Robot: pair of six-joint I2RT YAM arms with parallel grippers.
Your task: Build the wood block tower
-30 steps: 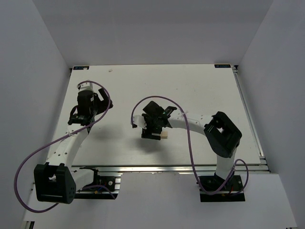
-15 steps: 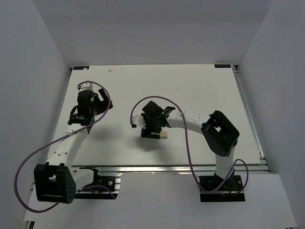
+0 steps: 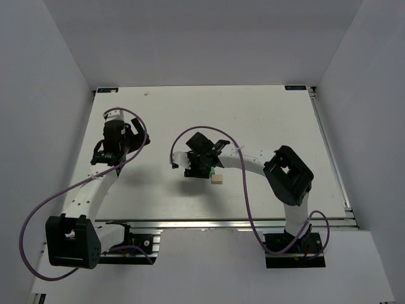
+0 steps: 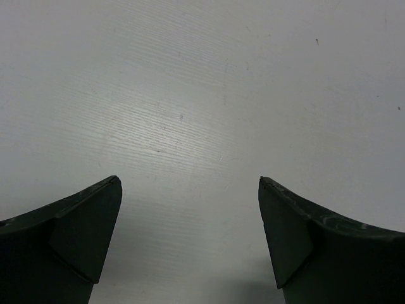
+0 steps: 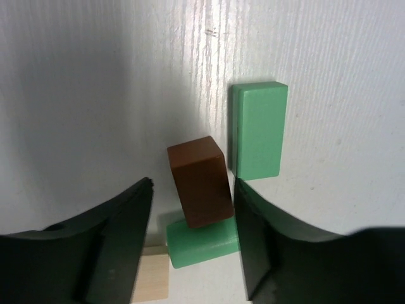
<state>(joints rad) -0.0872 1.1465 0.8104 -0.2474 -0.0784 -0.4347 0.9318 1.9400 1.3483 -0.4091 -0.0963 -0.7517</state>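
Note:
In the right wrist view a dark brown block (image 5: pixel 197 171) stands tilted between my right gripper's (image 5: pixel 193 185) fingers. It touches the right finger (image 5: pixel 266 234), and a white gap shows beside the left finger (image 5: pixel 107 240). The block's lower end rests on a green block (image 5: pixel 202 248) lying on the table. A light tan block (image 5: pixel 152 276) lies beside that one, and another green block (image 5: pixel 258 130) lies flat just beyond the right fingertip. From above, the right gripper (image 3: pixel 201 168) covers most of this; the tan block (image 3: pixel 217 179) shows beside it. My left gripper (image 4: pixel 190 183) is open over bare table.
The left arm's gripper (image 3: pixel 106 156) hovers over the table's left part, far from the blocks. Purple cables loop over both arms. White walls enclose the table (image 3: pixel 272 120) on three sides, with a metal rail along the near edge.
My right gripper's jaws have narrowed around the brown block and the hand has shifted slightly left and away. The left arm has not moved.

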